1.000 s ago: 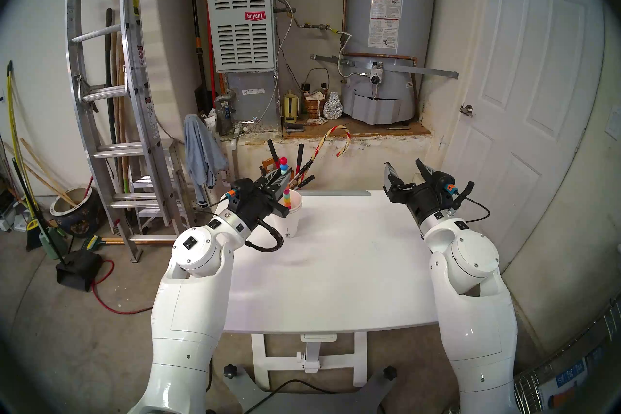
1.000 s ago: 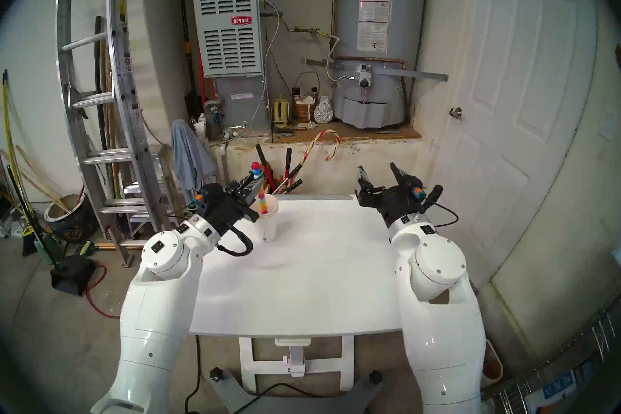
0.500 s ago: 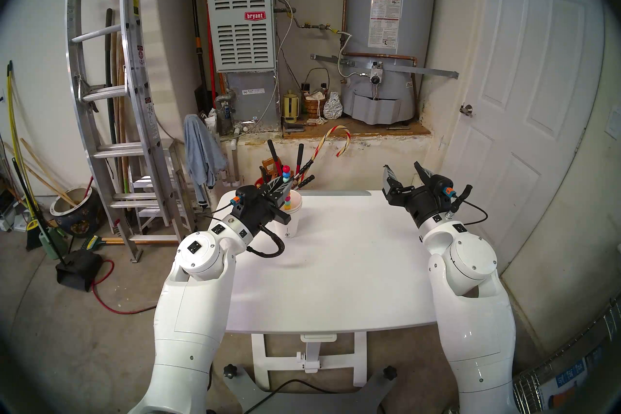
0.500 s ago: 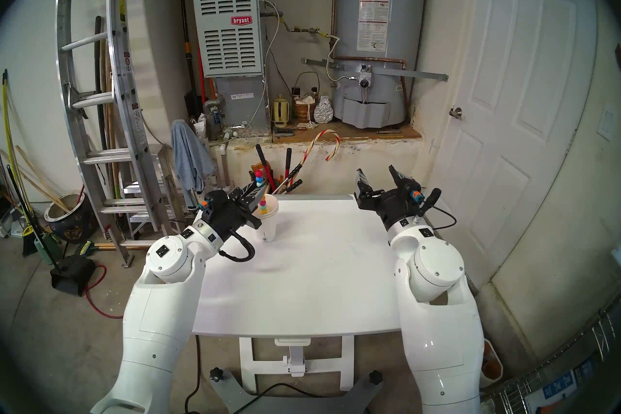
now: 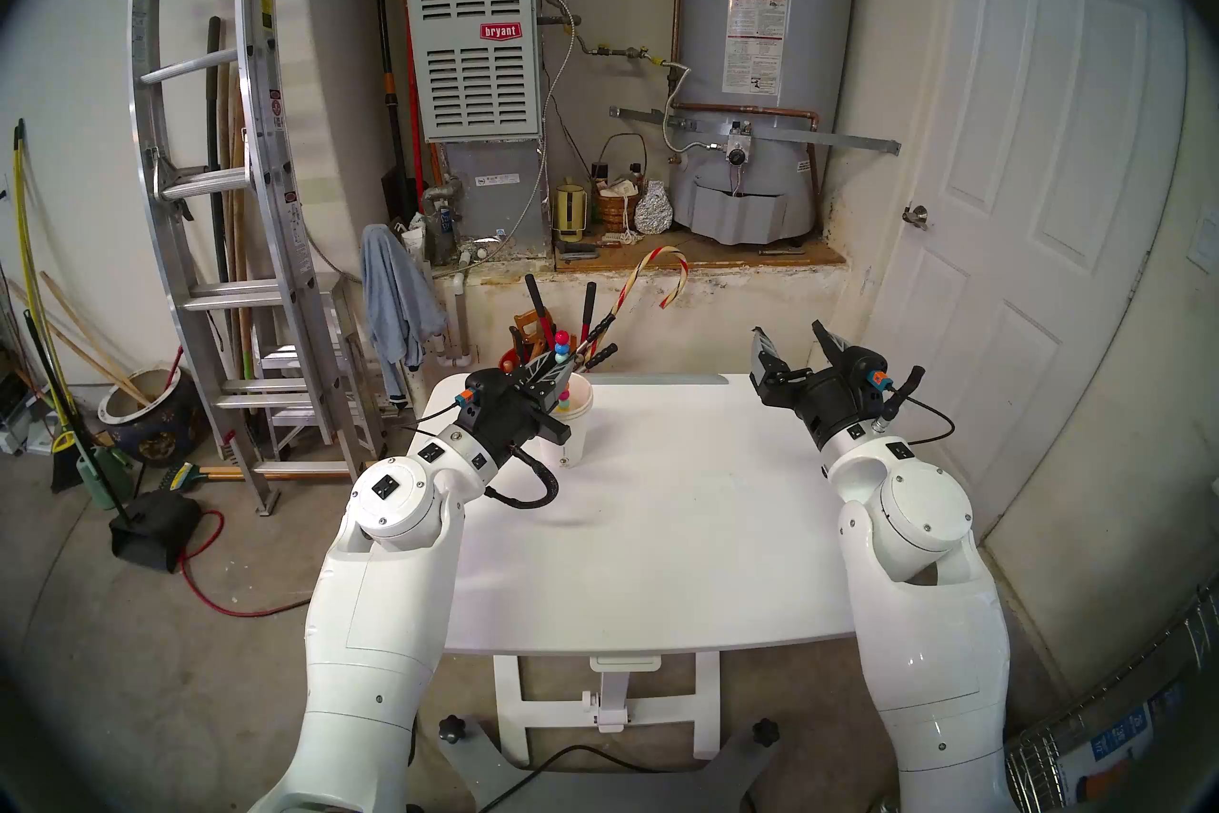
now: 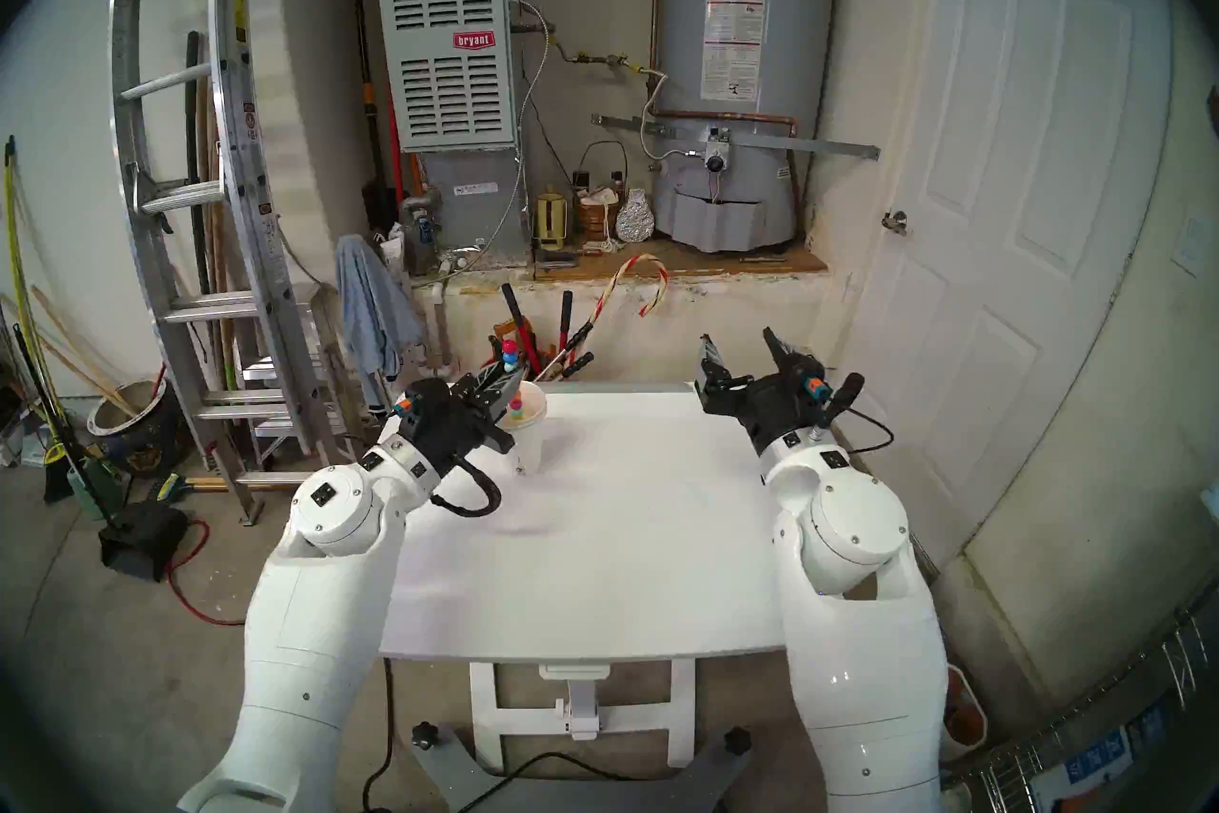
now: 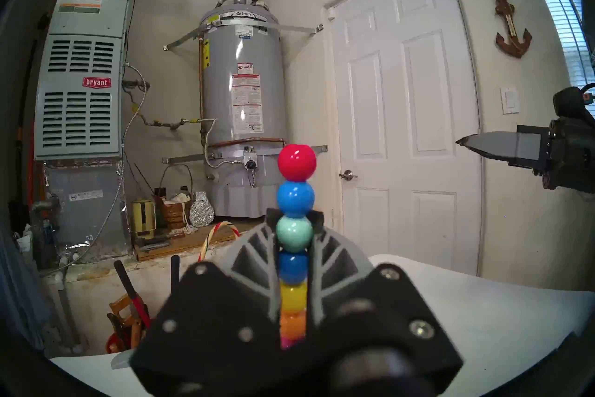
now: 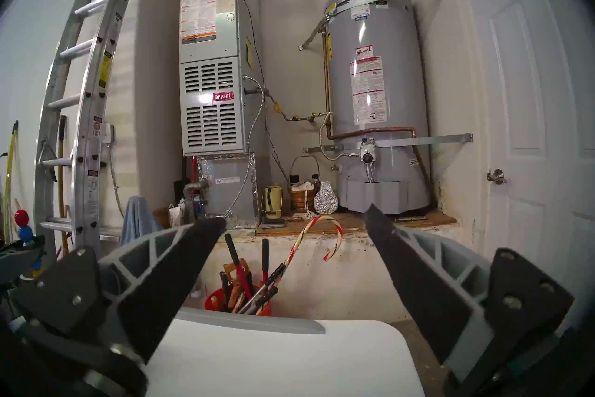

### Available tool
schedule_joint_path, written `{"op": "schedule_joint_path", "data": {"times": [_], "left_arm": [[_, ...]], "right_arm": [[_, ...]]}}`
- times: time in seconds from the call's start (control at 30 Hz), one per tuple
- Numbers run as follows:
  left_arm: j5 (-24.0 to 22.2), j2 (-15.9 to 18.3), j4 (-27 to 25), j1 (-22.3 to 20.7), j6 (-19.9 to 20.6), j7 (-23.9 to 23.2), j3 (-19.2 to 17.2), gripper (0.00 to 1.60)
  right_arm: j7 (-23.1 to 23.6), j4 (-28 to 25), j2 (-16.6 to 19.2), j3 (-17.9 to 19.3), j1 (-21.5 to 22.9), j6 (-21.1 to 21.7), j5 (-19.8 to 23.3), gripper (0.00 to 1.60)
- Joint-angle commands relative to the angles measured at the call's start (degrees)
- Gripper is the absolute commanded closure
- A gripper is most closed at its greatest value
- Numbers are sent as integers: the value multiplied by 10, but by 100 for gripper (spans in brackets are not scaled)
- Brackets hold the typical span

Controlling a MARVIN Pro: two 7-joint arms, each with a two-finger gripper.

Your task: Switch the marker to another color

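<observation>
Table point(image 5: 659, 528) stood in front of a raised ledge point(image 5: 699, 257). Cup point(image 5: 575, 429) sat on the table's far left part. Marker point(image 5: 562, 348) stood upright, its lower end down in the cup, left gripper point(image 5: 564, 373) around its middle. Right gripper point(image 5: 791, 340) hung above the far right corner. Bucket of tools point(image 8: 240, 303) stood behind the far edge, candy cane point(image 5: 650, 277) in it.

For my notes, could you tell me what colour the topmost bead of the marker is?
Red, atop a blue bead on the marker; the left wrist view shows it best.
</observation>
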Motion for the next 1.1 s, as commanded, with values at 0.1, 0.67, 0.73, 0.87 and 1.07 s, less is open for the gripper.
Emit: {"op": "schedule_joint_path", "data": {"times": [0.1, 0.67, 0.73, 0.87, 1.07], "left_arm": [[6, -1, 2, -8, -2, 4, 2, 160], [4, -6, -7, -10, 2, 5, 0, 22], [3, -6, -8, -10, 3, 5, 0, 27], [-1, -6, -16, -7, 6, 1, -1, 13], [-4, -4, -33, 3, 5, 0, -6, 6]], "right_arm": [[0, -9, -2, -1, 9, -9, 0, 0], [2, -4, -1, 2, 9, -15, 0, 0], [1, -6, -1, 2, 8, -15, -3, 0], [1, -7, -2, 3, 7, -16, -2, 0], [2, -7, -2, 5, 6, -17, -1, 0]]}}
